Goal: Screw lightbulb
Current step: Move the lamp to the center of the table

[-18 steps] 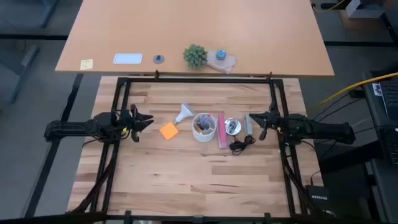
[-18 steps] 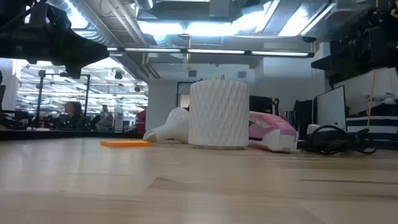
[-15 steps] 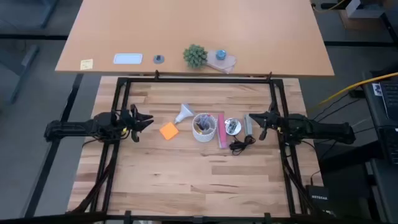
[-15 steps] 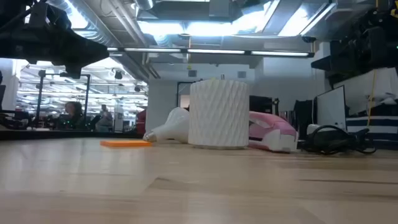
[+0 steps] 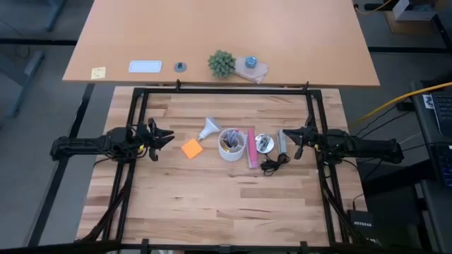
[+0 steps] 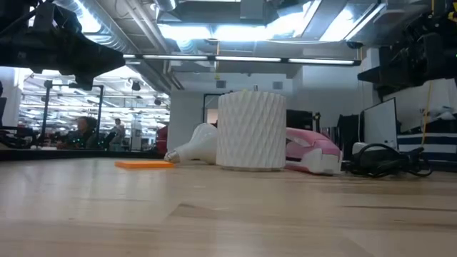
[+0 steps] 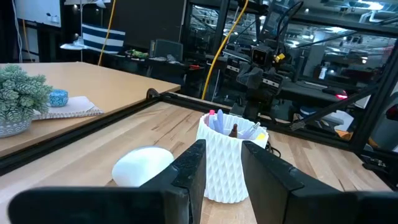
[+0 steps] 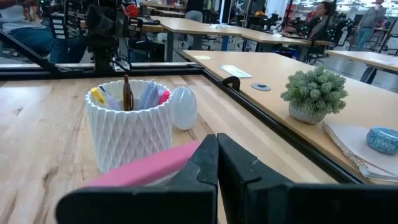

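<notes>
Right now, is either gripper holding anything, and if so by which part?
Nothing is held. The left gripper is open and empty at the table's left side, the right gripper is shut on nothing at the right. The lightbulb lies untouched beside the cup.

- The high view looks straight down from well above on the whole table (image 5: 226,204); the left arm (image 5: 92,146) enters from the frame's left, the right arm (image 5: 360,148) from its right.
- The low view sits at table-top height, looking level across the wood into the room, close to the cup (image 6: 250,130) at frame centre.
- The left wrist view looks past its own fingers (image 7: 193,171), close to the cup (image 7: 224,162), with the right arm beyond.
- The right wrist view faces the opposite way, close to the cup (image 8: 129,127).
- All four views share the cup and the bulb (image 5: 207,128) beside it.
</notes>
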Controlling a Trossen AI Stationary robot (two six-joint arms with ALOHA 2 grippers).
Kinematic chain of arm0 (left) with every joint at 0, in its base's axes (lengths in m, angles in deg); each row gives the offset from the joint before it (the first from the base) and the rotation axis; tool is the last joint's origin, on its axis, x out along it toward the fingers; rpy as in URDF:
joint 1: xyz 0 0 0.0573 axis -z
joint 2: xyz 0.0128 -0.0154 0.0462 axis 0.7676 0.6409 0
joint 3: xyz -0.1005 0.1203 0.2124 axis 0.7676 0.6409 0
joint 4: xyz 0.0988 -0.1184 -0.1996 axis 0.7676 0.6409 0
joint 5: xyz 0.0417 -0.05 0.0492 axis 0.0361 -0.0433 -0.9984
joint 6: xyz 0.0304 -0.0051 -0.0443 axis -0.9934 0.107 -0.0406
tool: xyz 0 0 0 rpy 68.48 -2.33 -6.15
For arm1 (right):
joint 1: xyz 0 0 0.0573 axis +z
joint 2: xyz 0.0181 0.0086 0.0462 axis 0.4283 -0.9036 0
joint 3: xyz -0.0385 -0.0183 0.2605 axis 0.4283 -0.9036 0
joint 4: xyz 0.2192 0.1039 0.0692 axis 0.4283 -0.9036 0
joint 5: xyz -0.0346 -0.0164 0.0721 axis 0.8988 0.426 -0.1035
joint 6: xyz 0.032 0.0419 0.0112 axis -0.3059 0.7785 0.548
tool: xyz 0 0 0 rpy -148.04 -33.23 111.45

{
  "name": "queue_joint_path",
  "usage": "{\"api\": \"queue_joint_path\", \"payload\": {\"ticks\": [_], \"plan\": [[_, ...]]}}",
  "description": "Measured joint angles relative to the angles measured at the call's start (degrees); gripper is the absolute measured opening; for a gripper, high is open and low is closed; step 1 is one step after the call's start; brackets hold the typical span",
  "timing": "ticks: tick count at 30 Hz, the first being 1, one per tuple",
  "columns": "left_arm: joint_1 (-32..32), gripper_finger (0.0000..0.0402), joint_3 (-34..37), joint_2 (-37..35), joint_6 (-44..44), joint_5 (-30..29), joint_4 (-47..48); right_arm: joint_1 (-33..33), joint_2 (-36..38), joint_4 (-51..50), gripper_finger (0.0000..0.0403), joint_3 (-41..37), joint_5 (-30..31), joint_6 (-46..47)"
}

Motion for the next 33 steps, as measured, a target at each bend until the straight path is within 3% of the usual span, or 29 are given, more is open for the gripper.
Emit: {"api": "queue_joint_path", "payload": {"ticks": [19,25,33], "plan": [[0.0,0.0093,0.0,0.0,0.0,0.0,0.0,0.0,0.0,0.0,0.0003,0.0,0.0,0.1],[0.0,0.0093,0.0,0.0,0.0,0.0,0.0,0.0,0.0,0.3,0.0003,0.0,0.6,-15.6],[0.0,0.0093,0.0,0.0,0.0,0.0,0.0,0.0,0.0,0.1,0.0003,0.0,0.6,-16.8]]}}
